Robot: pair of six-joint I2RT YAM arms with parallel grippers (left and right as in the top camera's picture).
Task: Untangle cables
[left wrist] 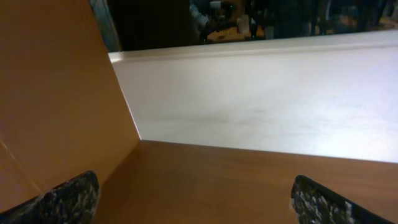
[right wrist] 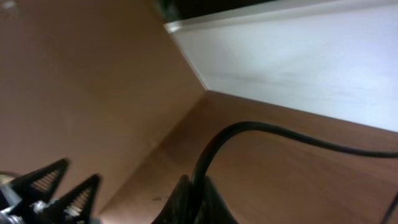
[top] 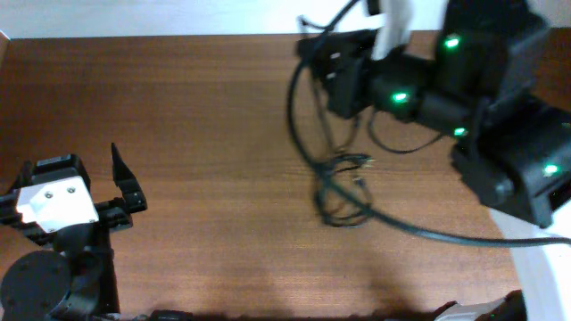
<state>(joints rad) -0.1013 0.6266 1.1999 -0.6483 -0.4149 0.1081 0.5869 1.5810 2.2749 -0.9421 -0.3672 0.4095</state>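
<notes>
The cables [top: 343,192] lie as a small knot of thin black cords right of the table's middle, with a plug end [top: 363,162] at its top. A longer black cable [top: 291,102] loops from the knot up to my right gripper [top: 308,49] at the far edge. In the right wrist view this gripper [right wrist: 194,200] is shut on that black cable [right wrist: 249,126], which arcs up and off to the right. My left gripper [top: 125,178] stands open at the near left, far from the knot. Its fingers [left wrist: 71,194] frame only bare wood around the left gripper [left wrist: 196,202].
A thick black lead [top: 428,234] runs from the top edge over the knot and off the right edge. The bulky right arm [top: 500,107] fills the far right corner. A white wall [left wrist: 280,93] borders the brown table [top: 196,116]. Serrated black pieces [right wrist: 53,186] show at the lower left of the right wrist view.
</notes>
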